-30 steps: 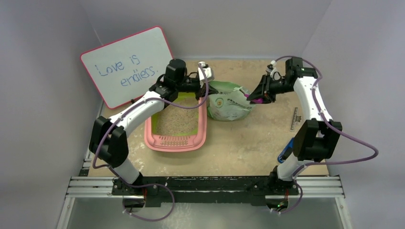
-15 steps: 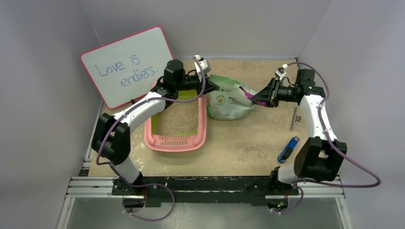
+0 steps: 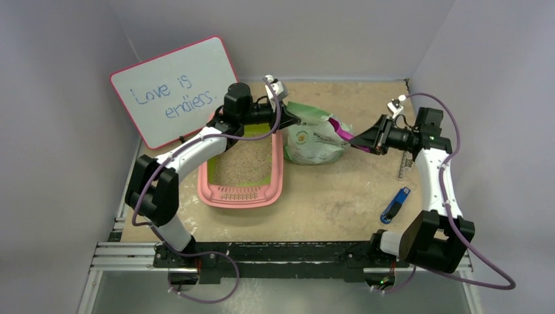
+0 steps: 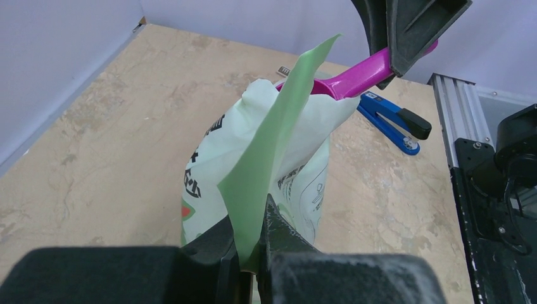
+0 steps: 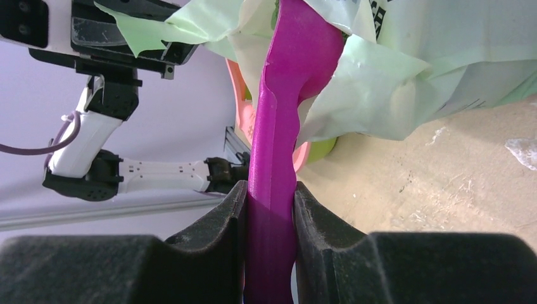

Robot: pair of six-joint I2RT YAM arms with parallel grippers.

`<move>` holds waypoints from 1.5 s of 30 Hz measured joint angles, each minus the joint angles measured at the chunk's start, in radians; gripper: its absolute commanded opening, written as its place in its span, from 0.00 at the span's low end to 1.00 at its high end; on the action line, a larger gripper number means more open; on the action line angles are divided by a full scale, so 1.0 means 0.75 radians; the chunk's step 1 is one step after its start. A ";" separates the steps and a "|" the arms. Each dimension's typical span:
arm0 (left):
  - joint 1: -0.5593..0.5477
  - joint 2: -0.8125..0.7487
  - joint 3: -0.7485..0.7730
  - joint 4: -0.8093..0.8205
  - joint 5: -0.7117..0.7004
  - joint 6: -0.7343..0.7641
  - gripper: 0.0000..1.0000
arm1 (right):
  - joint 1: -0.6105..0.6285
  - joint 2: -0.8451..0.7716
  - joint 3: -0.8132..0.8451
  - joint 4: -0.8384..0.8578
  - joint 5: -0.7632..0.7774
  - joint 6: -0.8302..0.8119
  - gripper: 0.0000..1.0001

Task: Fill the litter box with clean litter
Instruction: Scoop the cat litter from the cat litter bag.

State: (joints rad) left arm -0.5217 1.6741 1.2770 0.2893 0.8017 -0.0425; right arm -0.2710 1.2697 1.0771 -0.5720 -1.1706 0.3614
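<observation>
The pink litter box (image 3: 239,199) sits left of centre and holds beige sandy granules (image 3: 245,160). Clean-looking litter shows. A pale green printed bag (image 3: 314,140) stands right beside the box. My left gripper (image 3: 286,121) is shut on the bag's upper green flap (image 4: 278,145), pinched flat between the jaws (image 4: 253,244). My right gripper (image 3: 366,141) is shut on the handle of a magenta scoop (image 5: 282,95), whose front end reaches into the bag's mouth (image 5: 354,38) and is hidden there. The box's pink rim (image 5: 239,117) shows behind the scoop.
A whiteboard (image 3: 173,91) leans against the left wall. A blue stapler (image 3: 396,204) lies on the table at right, seen also in the left wrist view as a stapler (image 4: 389,120). A ruler (image 3: 404,163) lies by the right wall. Metal rails (image 3: 281,255) run along the near edge.
My right gripper has drawn right and nearer with the scoop, its elbow swinging down, so more of the magenta handle shows outside the bag. The left gripper holds the flap almost still.
</observation>
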 measured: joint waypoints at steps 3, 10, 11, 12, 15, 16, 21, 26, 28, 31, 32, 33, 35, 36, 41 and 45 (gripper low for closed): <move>0.000 0.000 0.000 0.001 0.002 0.001 0.00 | -0.023 -0.013 -0.006 -0.002 -0.002 -0.005 0.00; 0.001 0.000 -0.002 0.001 0.002 0.008 0.00 | -0.123 -0.029 -0.067 0.033 -0.085 0.038 0.00; 0.001 0.000 -0.002 0.001 0.001 0.012 0.00 | -0.138 -0.041 -0.086 0.048 -0.098 0.054 0.00; 0.001 0.000 -0.003 0.001 0.001 0.013 0.00 | -0.155 -0.063 -0.115 0.075 -0.109 0.080 0.00; 0.001 -0.001 -0.004 0.002 0.003 0.013 0.00 | -0.187 -0.150 -0.204 0.174 -0.131 0.176 0.00; 0.001 -0.001 -0.004 0.002 0.005 0.013 0.00 | -0.192 -0.171 -0.225 0.209 -0.136 0.208 0.00; 0.001 -0.001 -0.006 0.010 0.005 0.012 0.00 | -0.205 -0.187 -0.273 0.315 -0.161 0.298 0.00; 0.001 -0.001 -0.007 0.012 0.006 0.012 0.00 | -0.227 -0.187 -0.292 0.340 -0.184 0.331 0.00; 0.001 -0.001 -0.007 0.012 0.007 0.012 0.00 | -0.239 -0.196 -0.297 0.343 -0.189 0.337 0.00; 0.001 -0.001 -0.008 0.012 0.009 0.012 0.00 | -0.267 -0.238 -0.335 0.371 -0.197 0.370 0.00; 0.001 -0.001 -0.008 0.012 0.011 0.012 0.00 | -0.276 -0.254 -0.352 0.387 -0.201 0.388 0.00; 0.001 -0.001 -0.008 0.012 0.013 0.012 0.00 | -0.286 -0.271 -0.369 0.402 -0.208 0.408 0.00; 0.001 -0.001 -0.008 0.012 0.018 0.012 0.00 | -0.298 -0.297 -0.395 0.433 -0.212 0.445 0.00; 0.001 -0.001 -0.008 0.012 0.018 0.011 0.00 | -0.301 -0.306 -0.401 0.445 -0.213 0.459 0.00; 0.001 -0.001 -0.008 0.012 0.020 0.011 0.00 | -0.315 -0.339 -0.438 0.500 -0.215 0.519 0.00; 0.001 -0.001 -0.008 0.012 0.022 0.011 0.00 | -0.336 -0.377 -0.479 0.558 -0.221 0.585 0.00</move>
State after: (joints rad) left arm -0.5213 1.6737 1.2713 0.2981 0.8185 -0.0345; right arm -0.5228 0.9867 0.7177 -0.1535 -1.3361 0.8005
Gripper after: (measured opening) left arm 0.026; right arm 0.298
